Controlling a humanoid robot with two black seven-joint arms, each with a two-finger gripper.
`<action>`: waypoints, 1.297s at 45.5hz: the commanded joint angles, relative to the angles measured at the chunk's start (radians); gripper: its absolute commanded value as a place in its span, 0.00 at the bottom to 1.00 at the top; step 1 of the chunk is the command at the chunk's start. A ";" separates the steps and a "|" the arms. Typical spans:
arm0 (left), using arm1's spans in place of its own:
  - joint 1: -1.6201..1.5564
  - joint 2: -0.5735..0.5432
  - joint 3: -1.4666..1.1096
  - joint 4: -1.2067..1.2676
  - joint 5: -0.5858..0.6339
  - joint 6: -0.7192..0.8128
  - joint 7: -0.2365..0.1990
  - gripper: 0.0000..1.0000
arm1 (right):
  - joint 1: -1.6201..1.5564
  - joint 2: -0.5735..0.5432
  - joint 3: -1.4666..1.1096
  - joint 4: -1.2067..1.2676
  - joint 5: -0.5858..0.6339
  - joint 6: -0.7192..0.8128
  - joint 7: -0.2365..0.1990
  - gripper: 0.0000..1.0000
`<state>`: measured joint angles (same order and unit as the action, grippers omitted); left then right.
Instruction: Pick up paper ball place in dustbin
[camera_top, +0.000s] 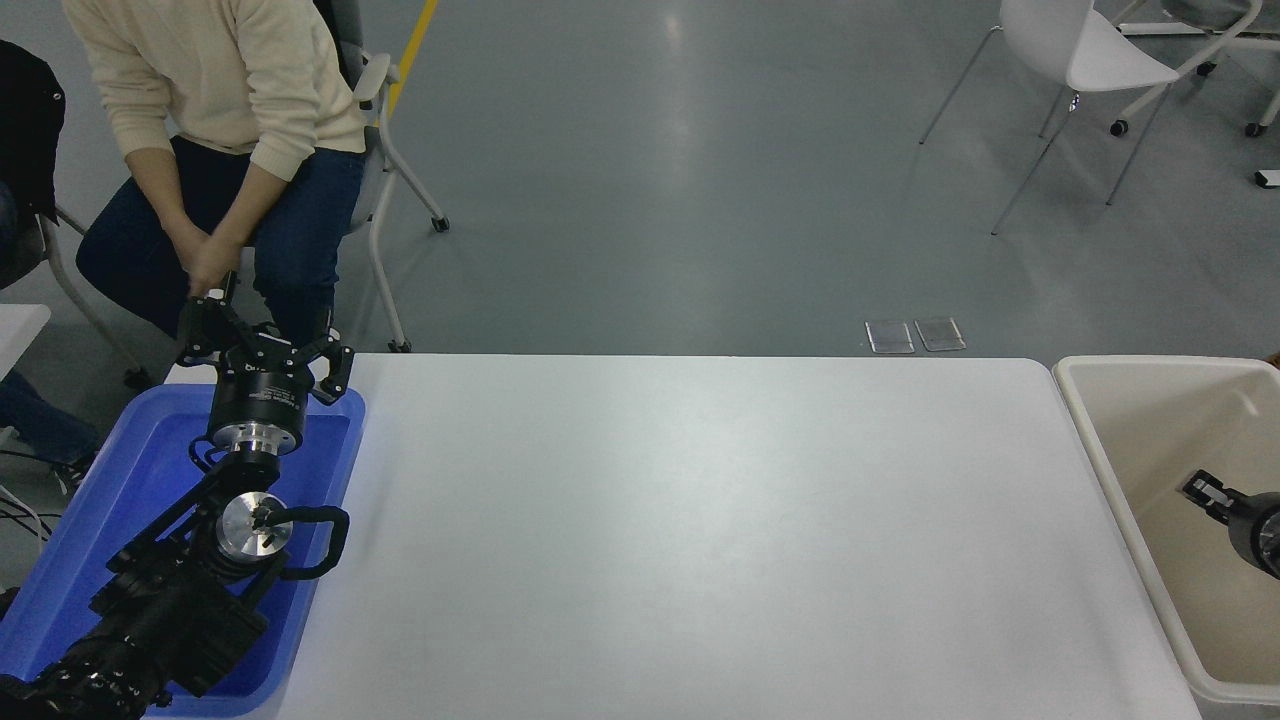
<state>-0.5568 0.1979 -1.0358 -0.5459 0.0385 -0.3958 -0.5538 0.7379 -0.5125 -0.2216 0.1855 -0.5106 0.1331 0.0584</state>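
The beige dustbin (1160, 363) stands at the table's right end, cut off by the picture's edge. My right gripper (1203, 489) reaches in from the right edge and hangs over the inside of the dustbin. Only its tip shows. The paper ball is not in view; nothing tan shows at the gripper or on the visible floor of the bin. My left gripper (265, 345) is parked at the lower left over a blue tray, open and empty.
The blue tray (110, 500) lies at the table's left end under the left arm. A person in a cream sweater (220, 90) sits on a chair just beyond the table's far left corner, hands close to my left gripper. White chairs stand far back right.
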 joint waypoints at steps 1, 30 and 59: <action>0.000 0.000 0.000 0.000 0.000 0.000 0.000 0.99 | 0.136 -0.041 0.002 0.136 0.003 0.003 -0.003 1.00; 0.000 -0.002 0.000 0.001 0.000 0.000 0.000 0.99 | 0.186 -0.120 0.625 0.746 0.664 0.003 0.009 1.00; 0.000 -0.002 0.000 0.000 0.000 0.000 0.000 0.99 | -0.022 0.307 1.025 0.312 0.805 0.385 0.043 1.00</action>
<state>-0.5567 0.1964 -1.0355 -0.5451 0.0383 -0.3958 -0.5537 0.7499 -0.3000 0.7489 0.6643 0.2179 0.3538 0.0946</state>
